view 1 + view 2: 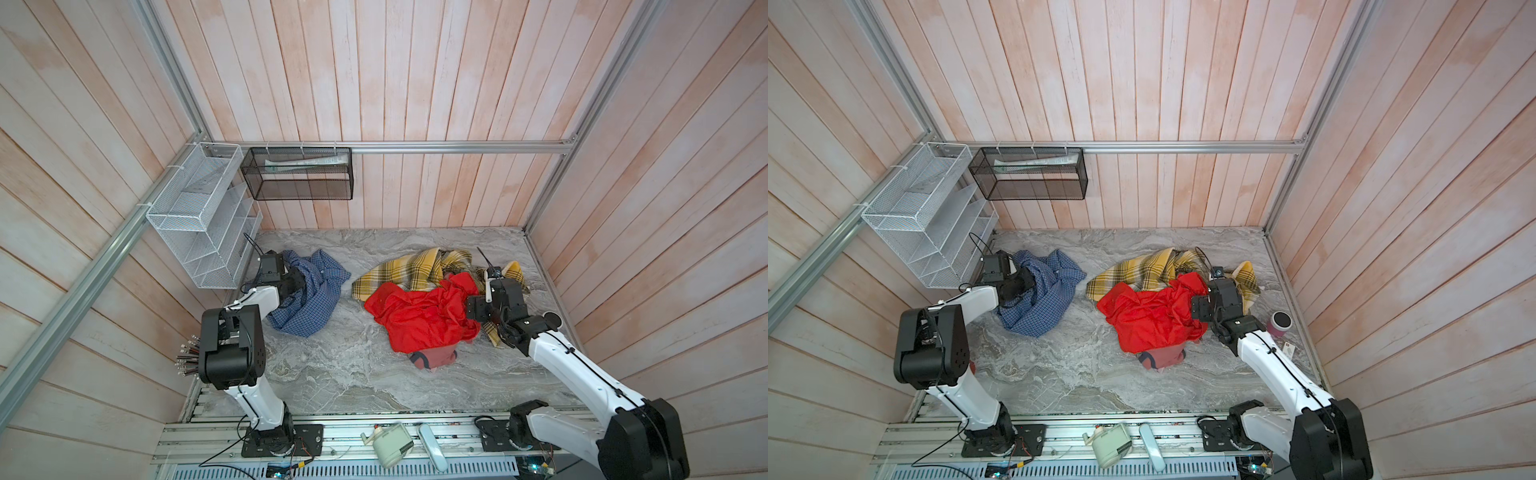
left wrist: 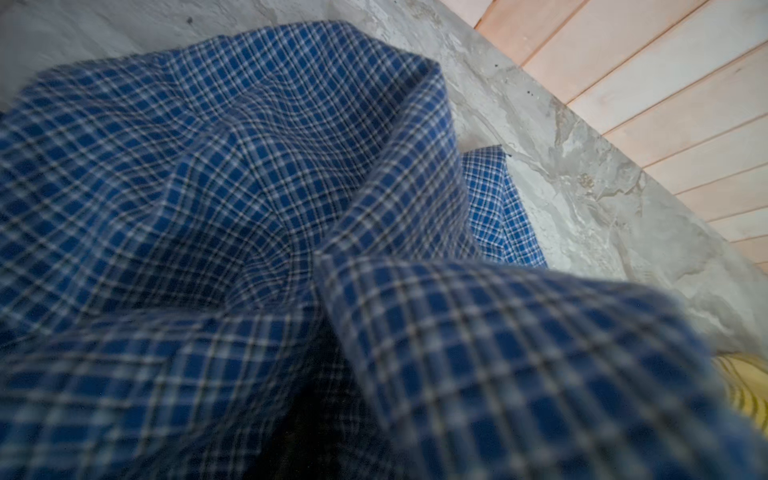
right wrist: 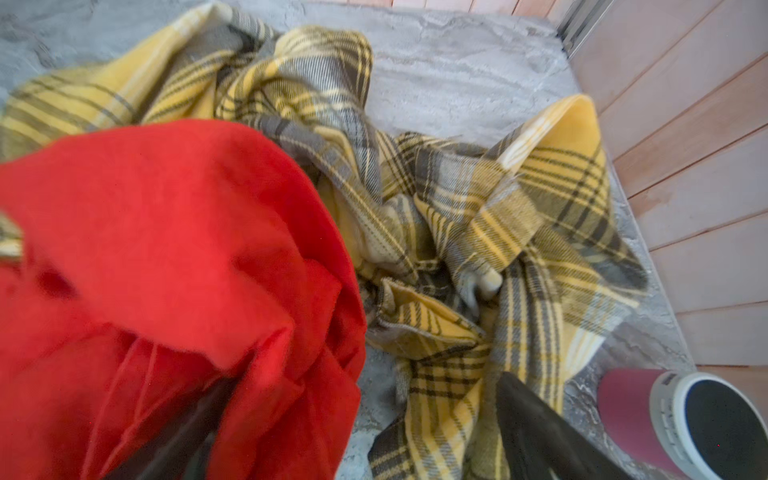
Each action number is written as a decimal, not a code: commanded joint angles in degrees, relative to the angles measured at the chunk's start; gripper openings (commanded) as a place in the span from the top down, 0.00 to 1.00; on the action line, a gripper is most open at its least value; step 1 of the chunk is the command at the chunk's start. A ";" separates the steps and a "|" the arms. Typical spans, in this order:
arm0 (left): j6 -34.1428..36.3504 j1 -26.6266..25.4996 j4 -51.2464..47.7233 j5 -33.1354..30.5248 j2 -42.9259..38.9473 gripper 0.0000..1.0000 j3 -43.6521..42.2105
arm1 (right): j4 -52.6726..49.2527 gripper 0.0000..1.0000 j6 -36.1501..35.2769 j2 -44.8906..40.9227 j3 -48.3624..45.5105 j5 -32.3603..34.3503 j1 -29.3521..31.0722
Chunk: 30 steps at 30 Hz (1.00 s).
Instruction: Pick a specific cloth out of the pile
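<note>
Blue checked cloth [image 1: 316,303] is seen in both top views [image 1: 1044,303] at the left rear of the grey marbled worktop [image 1: 340,382]. It is placed just beside the white wire rack [image 1: 199,224] and very close to the pile [image 1: 428,291]. Only a thin strip of bare worktop is left between the two.

Left claw [image 1: 296,286] is buried in the cloth's folds, and only its black body is made out from above. The left wrist view is filled by checked fabric [image 2: 249,187], blurred close up. The fingers are hidden there, so it cannot be told whether the claw is spread or pinching. A yellow sliver of the plaid cloth [image 2: 748,399] is caught at that view's edge.

The pile is made up of three pieces. The yellow-brown plaid cloth [image 1: 399,272] is at the rear, and a red cloth [image 1: 419,320] is laid over its front. A dusty pink garment [image 1: 434,358] is seen poking out under the red one's near edge.

Right claw [image 3: 361,399] is shown plainly only in the right wrist view, spread wide. One dark finger [image 3: 540,424] is bare above the plaid, and the other is half draped by red folds. From above, the claw is masked by its own wrist.

A pink cylinder with a dark round top [image 1: 1281,324] is caught in a top view beside the right arm. It is also seen in the right wrist view [image 3: 685,424], standing near the plaid.
</note>
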 commanded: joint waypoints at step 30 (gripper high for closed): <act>-2.25 -20.07 -5.24 -11.27 -9.04 0.33 -11.76 | 26.26 0.02 -3.59 -8.60 -9.31 -12.97 -12.59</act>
